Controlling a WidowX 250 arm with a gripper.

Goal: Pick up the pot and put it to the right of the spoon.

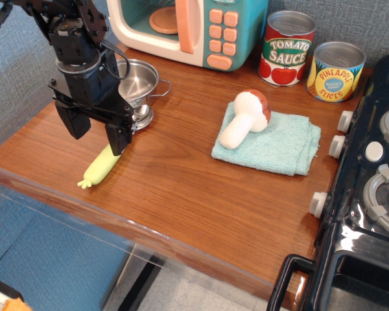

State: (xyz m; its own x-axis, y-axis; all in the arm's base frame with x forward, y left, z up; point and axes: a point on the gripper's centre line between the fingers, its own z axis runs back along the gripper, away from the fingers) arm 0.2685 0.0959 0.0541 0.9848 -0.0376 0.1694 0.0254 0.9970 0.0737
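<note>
I see the spoon point(110, 160) nearest, its handle toward the table point(181, 188) edge. My gripper point(98, 129) hangs over it, 2 fingers spread, holding nothing. Just behind sits the pot point(139, 80), with the microwave point(188, 29) farthest back.

Tool point(96, 129) hides part of pot point(141, 79)

A single view looks down at a steep angle from above the front edge of the tabletop point(181, 188), facing the back wall, fairly near. The arm enters at upper left; a toy stove point(369, 194) fills the right edge.
</note>
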